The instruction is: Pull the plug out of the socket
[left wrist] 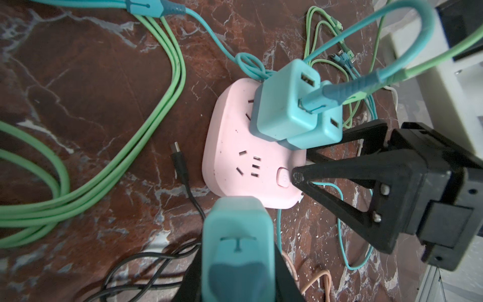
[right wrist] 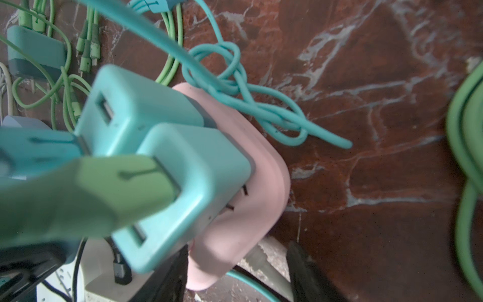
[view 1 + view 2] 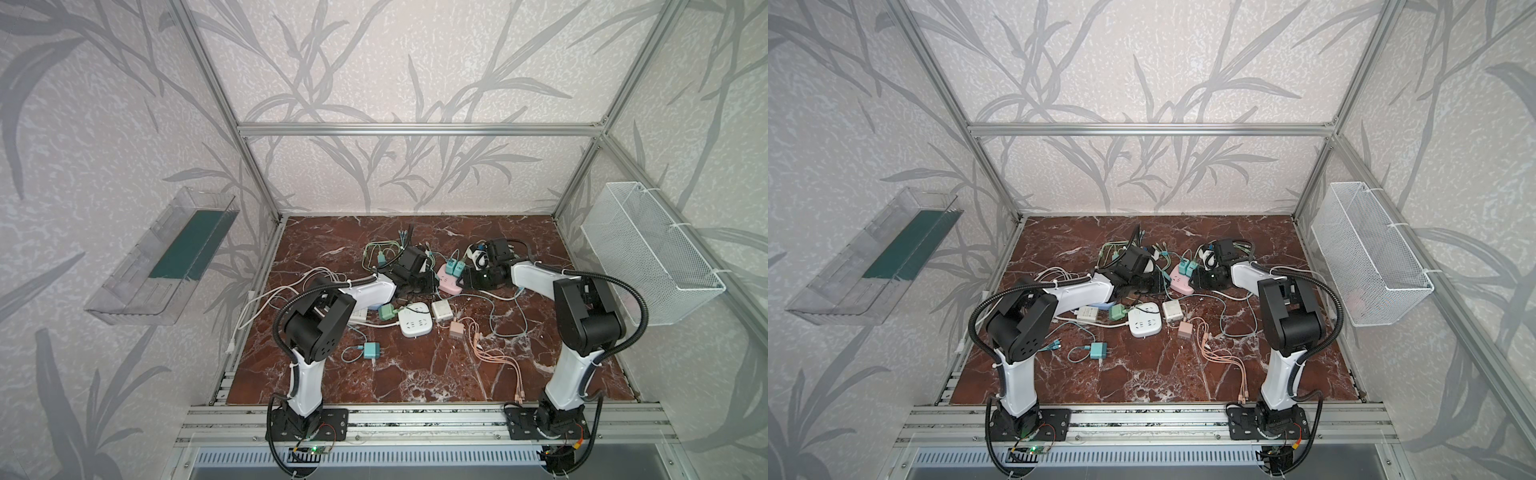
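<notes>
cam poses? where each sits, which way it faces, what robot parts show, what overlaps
Both top views: high in front, facing down and back over the red-brown marble tabletop; left arm, right arm whole.
Left wrist: on left arm, facing down at the pink plastic power strip with two teal charger plugs in it; own left gripper holds a third teal plug; right gripper at the strip.
Right wrist: on right arm, close on those plugs; own black fingertips show.
Shared: strip and both plugs, all four views.
</notes>
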Robot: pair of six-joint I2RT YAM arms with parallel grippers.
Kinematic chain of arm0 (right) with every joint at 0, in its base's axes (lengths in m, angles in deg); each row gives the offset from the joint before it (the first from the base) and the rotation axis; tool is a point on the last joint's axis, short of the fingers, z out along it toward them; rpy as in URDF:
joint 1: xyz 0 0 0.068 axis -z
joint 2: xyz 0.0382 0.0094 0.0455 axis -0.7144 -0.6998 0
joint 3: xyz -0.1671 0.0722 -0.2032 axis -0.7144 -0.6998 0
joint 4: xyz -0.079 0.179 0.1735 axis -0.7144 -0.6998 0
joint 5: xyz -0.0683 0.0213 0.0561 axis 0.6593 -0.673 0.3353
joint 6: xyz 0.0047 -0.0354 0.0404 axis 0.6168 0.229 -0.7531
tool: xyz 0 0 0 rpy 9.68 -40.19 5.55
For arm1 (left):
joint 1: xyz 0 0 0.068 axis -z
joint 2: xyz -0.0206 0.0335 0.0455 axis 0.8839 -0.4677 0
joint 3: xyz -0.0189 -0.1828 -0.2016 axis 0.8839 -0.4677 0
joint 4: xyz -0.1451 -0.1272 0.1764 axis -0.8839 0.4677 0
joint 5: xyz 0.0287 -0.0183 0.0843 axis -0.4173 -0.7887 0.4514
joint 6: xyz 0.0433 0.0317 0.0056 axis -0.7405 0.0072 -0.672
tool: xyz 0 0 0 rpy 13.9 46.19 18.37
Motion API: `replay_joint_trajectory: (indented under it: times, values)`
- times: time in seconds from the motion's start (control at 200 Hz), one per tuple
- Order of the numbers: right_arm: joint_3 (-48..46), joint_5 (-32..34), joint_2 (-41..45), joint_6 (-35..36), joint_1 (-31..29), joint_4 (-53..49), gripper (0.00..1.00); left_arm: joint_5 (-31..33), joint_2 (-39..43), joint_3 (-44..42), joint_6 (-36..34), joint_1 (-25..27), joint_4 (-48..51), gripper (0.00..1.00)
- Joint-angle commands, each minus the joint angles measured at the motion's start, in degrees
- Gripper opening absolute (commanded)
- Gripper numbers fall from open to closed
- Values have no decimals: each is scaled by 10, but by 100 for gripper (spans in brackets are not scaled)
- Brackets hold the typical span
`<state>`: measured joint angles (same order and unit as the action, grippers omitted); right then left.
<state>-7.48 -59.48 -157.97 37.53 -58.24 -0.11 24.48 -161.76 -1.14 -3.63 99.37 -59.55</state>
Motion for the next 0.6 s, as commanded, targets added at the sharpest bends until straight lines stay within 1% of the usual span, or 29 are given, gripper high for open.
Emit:
replay_joint_trajectory:
  times: [0.0,0.195,0.325,0.46,0.595]
  values:
    - [-6,-3,17,4,2,1,61,-4,-3,-9,5,-3,12,21]
    - [-5,0,17,2,2,0,61,-8,-17,5,-1,-3,47,22]
    - [-5,2,17,2,3,-1,61,-5,-29,31,-11,-4,97,22]
    - [-5,2,14,-1,3,-1,61,-1,-27,28,-12,-4,96,22]
    - [-5,0,11,-2,3,-1,61,2,-31,38,-18,-4,116,27]
